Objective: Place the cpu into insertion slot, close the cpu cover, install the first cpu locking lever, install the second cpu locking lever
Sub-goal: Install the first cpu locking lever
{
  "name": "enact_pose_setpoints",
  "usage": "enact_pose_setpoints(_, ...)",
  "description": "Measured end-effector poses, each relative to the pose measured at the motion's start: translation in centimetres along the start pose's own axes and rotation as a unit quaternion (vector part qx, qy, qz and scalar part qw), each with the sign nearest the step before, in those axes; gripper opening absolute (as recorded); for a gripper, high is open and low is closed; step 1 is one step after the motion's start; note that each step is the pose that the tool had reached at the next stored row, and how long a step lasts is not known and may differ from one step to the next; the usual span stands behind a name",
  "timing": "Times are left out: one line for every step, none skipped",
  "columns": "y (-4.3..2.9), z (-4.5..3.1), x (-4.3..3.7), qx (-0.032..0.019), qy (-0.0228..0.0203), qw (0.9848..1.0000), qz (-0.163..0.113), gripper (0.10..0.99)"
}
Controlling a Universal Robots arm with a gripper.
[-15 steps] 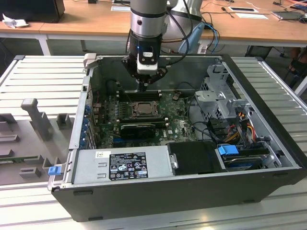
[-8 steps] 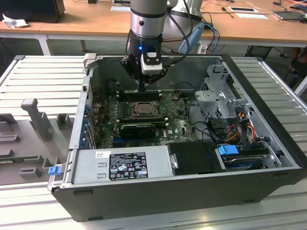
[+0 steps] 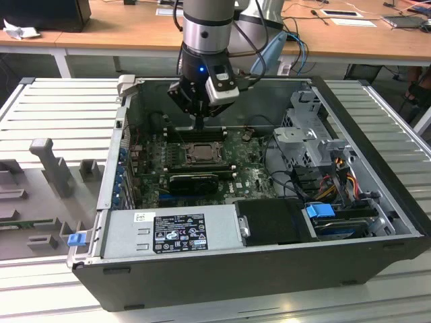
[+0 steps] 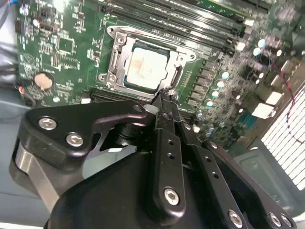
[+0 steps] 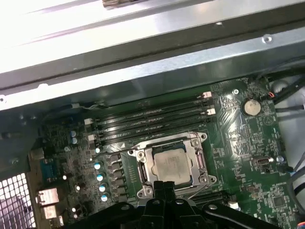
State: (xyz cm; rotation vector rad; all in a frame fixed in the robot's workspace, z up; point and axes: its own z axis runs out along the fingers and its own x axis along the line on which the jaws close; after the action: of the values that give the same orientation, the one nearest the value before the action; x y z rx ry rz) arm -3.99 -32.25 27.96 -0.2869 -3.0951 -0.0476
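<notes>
Black jointed metal pincer (image 4: pixel 164 95) sits closest in the second wrist view, its two slim fingers pressed together to a point with nothing seen between them. The tips hang at the edge of the black square insertion slot (image 5: pixel 146 167); whether they touch it I cannot tell. Inside that slot lies the small flat square cpu (image 4: pixel 145 67) with its pale silver-grey metal top facing up. The thin grey metal cpu cover (image 4: pixel 113 59), a frame plate with a large square window, lies flat around the chip. All of this is set into the green circuit board (image 4: pixel 62 43). In the exterior view the pincer (image 3: pixel 199 122) points straight down into the open black computer case (image 3: pixel 202 282), which rests on a ribbed grey metal surface (image 3: pixel 60 108).
</notes>
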Motion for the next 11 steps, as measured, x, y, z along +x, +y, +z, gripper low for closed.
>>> enact_pose_setpoints(0.00,0.01,0.00,0.0000,-0.0011,1.0000,-0.007,0.106)
enact_pose_setpoints(0.00,0.02,0.01,-0.0011,-0.0053,0.9999,-0.009,0.106)
enact_pose_setpoints(-0.02,0.03,0.06,-0.0043,-0.0105,0.9999,-0.009,0.106)
enact_pose_setpoints(-0.02,0.03,0.09,-0.0084,-0.0138,0.9998,-0.009,0.106)
enact_pose_setpoints(-0.03,0.03,0.12,-0.0131,-0.0163,0.9997,-0.010,0.106)
enact_pose_setpoints(-0.03,0.02,0.13,-0.0176,-0.0172,0.9996,-0.010,0.106)
enact_pose_setpoints(-0.03,0.05,0.13,-0.0236,-0.0157,0.9993,-0.024,0.106)
enact_pose_setpoints(-0.02,0.12,0.13,-0.0240,-0.0150,0.9989,-0.037,0.106)
enact_pose_setpoints(-0.03,0.15,0.14,-0.0237,-0.0145,0.9986,-0.046,0.106)
enact_pose_setpoints(-0.04,0.21,0.13,-0.0234,-0.0139,0.9980,-0.057,0.106)
enact_pose_setpoints(-0.04,0.27,0.13,-0.0232,-0.0134,0.9974,-0.067,0.106)
